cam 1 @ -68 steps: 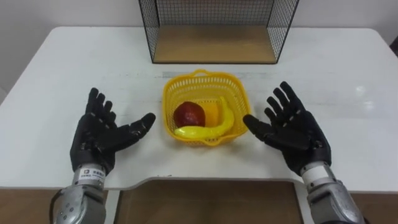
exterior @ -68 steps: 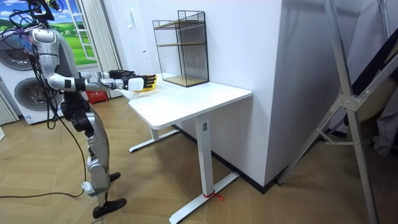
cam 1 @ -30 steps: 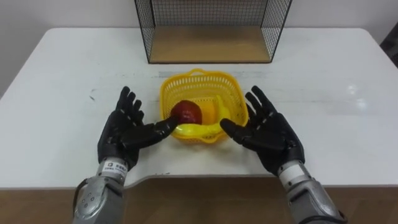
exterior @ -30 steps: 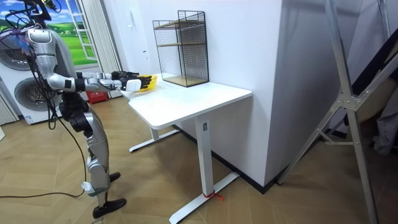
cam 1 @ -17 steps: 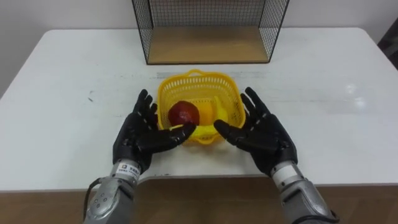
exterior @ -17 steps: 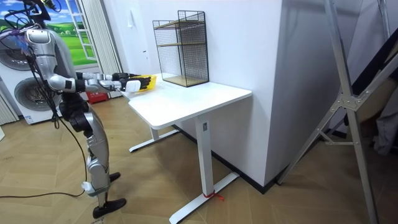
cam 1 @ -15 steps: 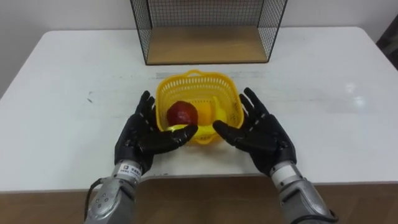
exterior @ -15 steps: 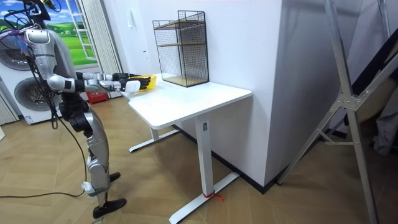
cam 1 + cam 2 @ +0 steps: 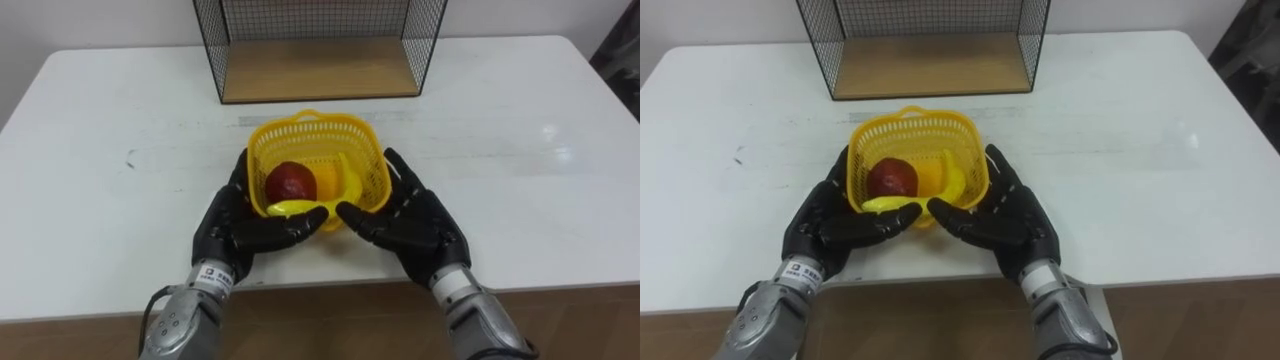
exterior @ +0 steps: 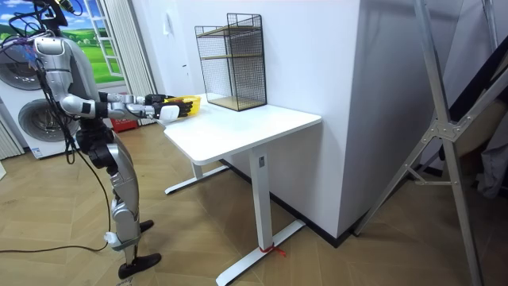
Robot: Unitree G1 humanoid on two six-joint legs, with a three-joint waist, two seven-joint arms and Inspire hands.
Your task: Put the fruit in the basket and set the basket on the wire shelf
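Note:
A yellow plastic basket [image 9: 318,135] stands on the white table [image 9: 520,150], a little in front of the wire shelf [image 9: 318,18]. In it lie a red apple [image 9: 287,183], an orange [image 9: 326,182] and a banana [image 9: 308,206]. My left hand [image 9: 238,231] lies against the basket's left side and my right hand [image 9: 412,224] against its right side. Both have straight fingers, and the thumbs point inward over the basket's front edge. In the room view I stand at the table's end, arms stretched out to the basket [image 10: 187,102].
The wire shelf has a wooden bottom board [image 9: 318,72] and an open front that faces me. Bare table top spreads to both sides of the basket. In the room view a washing machine [image 10: 24,119] stands behind me.
Both hands have come in from the sides until they press on the basket, thumbs now over its front edge. The eye view has shifted slightly as well.

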